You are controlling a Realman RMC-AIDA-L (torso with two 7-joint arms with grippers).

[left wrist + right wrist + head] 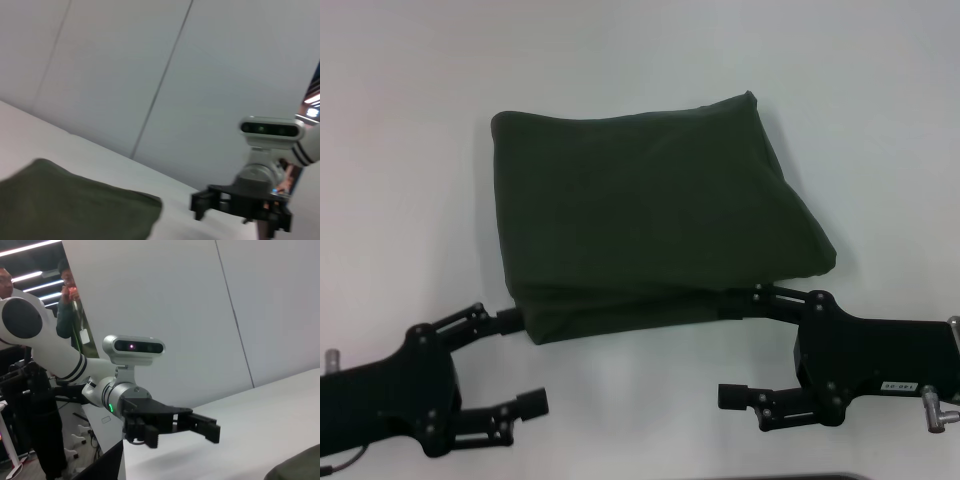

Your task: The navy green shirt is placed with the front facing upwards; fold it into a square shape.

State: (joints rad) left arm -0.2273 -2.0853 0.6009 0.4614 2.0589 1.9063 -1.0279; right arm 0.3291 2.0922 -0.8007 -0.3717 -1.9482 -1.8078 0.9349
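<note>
Head: folded shirt [650, 215] mid-surface [410, 70], dark green | left tool [510, 365] and right tool [740, 345] both gaping, one finger each at shirt's near edge | right wrist only: two people [67, 305] behind grey wall panels [165, 300]

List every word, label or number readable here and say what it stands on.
No text can be read.
White sticker on the right pincer: dark characters, too small and blurred to read.
Shirt: folded, plain fabric showing, no lettering visible.
Left pincer: no markings visible.
</note>
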